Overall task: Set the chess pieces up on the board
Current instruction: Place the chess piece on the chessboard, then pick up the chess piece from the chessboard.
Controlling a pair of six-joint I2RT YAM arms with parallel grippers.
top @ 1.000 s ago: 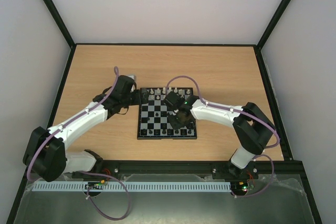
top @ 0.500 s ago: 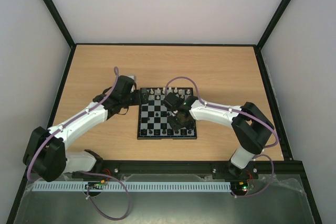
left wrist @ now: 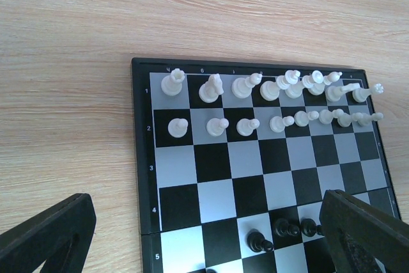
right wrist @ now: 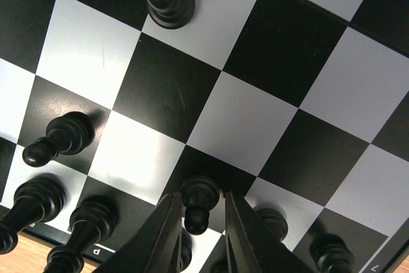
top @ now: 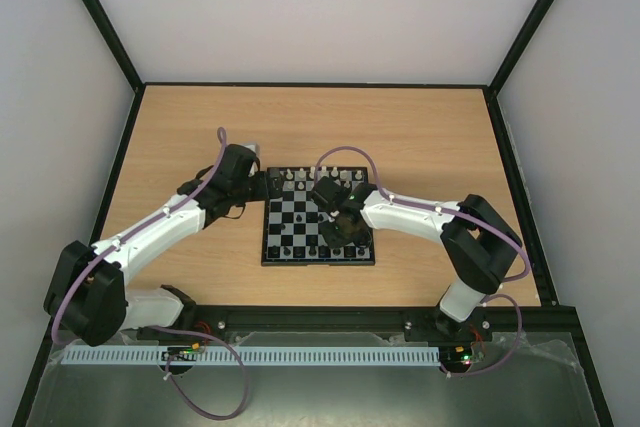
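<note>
With the right gripper [right wrist: 199,227] narrow around the black pawn [right wrist: 198,201] at bottom centre, grip unclear, and the left gripper [left wrist: 204,241] wide, check the pawn sits centred on its dark square of the board [right wrist: 236,119], then open gently and lift straight up.

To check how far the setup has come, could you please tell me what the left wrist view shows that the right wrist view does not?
Only the left wrist: two rows of white pieces along the far edge of the board, and the left gripper wide open. Only the right wrist: the right gripper closely flanking a black pawn. Both: the board and other black pieces.
</note>
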